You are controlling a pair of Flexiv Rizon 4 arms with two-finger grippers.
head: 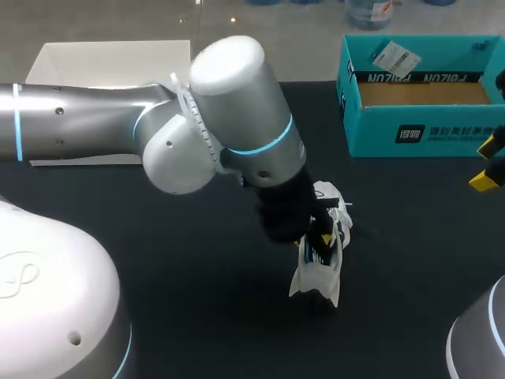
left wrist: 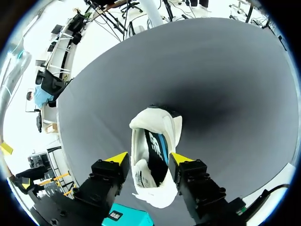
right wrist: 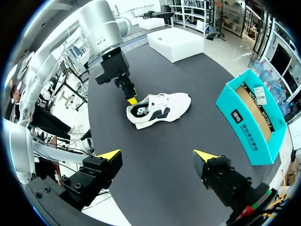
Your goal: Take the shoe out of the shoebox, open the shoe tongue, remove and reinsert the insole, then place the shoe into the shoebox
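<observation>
White with a dark side mark, the shoe (right wrist: 157, 107) lies on the black table (right wrist: 141, 188), out of the shoebox; the left claw (left wrist: 149, 157) is down over its heel end, with the shoe's opening directly under the claw and the toe pointing away ahead of it; whether this claw presses the shoe's sides or merely straddles them, I cannot tell. Seen from the right wrist, the left claw meets the shoe at the heel collar. The right claw (right wrist: 157, 155) hangs spread wide with nothing in it; the shoe lies well ahead of it, set crosswise; the teal shoebox (head: 394, 134) stands open ahead and off to that claw's side, well apart from the shoe, its brown floor bare, a white tag (head: 392, 55) at its far rim. A white box (head: 110, 63) sits beyond the left arm (head: 237, 110), well away from both claws.
</observation>
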